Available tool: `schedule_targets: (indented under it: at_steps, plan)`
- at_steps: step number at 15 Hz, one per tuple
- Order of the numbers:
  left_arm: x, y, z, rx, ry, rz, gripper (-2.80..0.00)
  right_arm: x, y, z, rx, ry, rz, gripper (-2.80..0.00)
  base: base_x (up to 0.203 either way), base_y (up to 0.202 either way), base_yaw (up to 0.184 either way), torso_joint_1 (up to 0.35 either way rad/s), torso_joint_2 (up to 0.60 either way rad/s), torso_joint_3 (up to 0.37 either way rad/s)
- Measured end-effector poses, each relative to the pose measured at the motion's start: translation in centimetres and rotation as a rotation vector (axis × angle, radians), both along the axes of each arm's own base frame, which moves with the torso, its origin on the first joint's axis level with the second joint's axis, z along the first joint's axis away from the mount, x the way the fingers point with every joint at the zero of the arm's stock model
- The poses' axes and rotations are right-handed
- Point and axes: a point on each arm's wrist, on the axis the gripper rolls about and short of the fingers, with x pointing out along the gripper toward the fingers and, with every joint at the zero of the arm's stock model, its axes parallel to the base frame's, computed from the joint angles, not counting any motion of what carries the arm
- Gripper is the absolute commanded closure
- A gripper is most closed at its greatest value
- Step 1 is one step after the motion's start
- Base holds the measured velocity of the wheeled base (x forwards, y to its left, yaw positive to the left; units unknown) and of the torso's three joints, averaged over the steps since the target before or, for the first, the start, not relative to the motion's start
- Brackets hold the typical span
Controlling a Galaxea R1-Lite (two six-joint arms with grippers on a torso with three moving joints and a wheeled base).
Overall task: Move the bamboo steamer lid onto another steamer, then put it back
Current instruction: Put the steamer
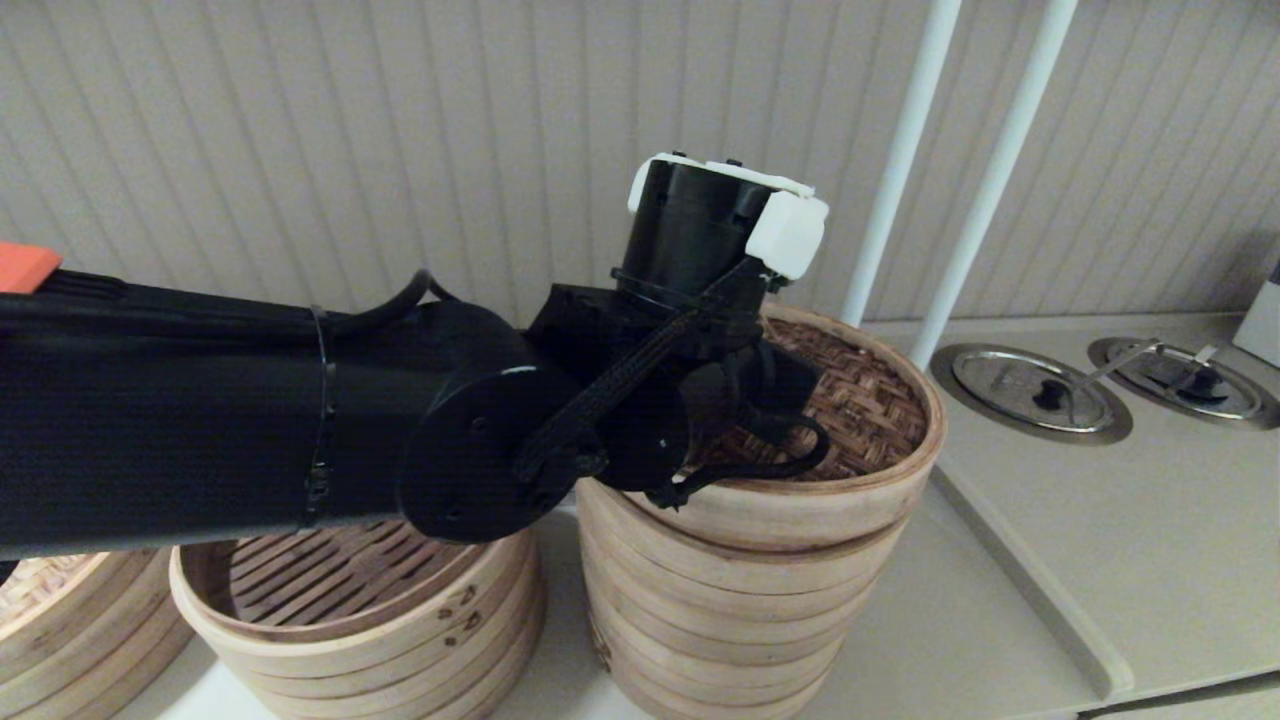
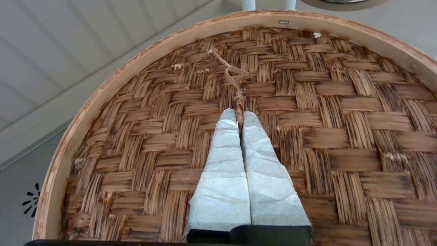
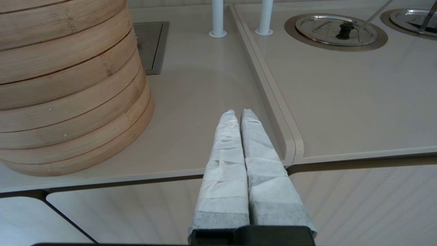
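The bamboo steamer lid (image 1: 860, 405), with its dark brown woven top and pale hoop rim, sits slightly tilted on top of the tallest stack of pale bamboo rings (image 1: 720, 620). The lid hides the inside of that steamer. My left arm (image 1: 250, 420) reaches across from the left, its wrist over the lid's middle. In the left wrist view my left gripper (image 2: 239, 116) is shut on the lid's thin twisted handle strand (image 2: 235, 85), right at the woven top (image 2: 341, 136). My right gripper (image 3: 238, 114) hangs shut and empty over the counter's front edge, beside the same stack (image 3: 68, 85).
A shorter steamer (image 1: 330, 580) with a slatted floor stands uncovered left of the tall stack, and another bamboo piece (image 1: 60, 620) sits at the far left. Two white poles (image 1: 900, 160) rise behind. Round metal lids (image 1: 1040, 395) are set in the raised counter (image 1: 1150, 560) to the right.
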Motion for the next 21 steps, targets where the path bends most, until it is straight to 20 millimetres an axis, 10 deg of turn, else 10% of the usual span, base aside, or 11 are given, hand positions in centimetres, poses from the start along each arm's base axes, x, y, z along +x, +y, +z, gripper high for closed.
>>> schedule_targets:
  at_steps: [11,12,21]
  plan:
    - [-0.5,0.2,-0.1,0.007,0.004,-0.006,0.0,0.0,0.0,0.0,0.0,0.0,-0.001,0.0,0.0,0.0,0.0,0.0,0.0,0.0]
    - [-0.4,0.1,-0.2,0.008,0.004,-0.007,-2.8,0.0,0.0,0.0,0.0,0.0,0.0,0.0,0.0,0.0,0.0,0.0,0.0,0.0]
    - [-0.6,0.7,1.5,-0.028,-0.024,-0.001,-2.8,0.0,0.0,0.0,0.0,0.0,0.0,0.0,0.0,0.0,0.0,0.0,0.0,0.0]
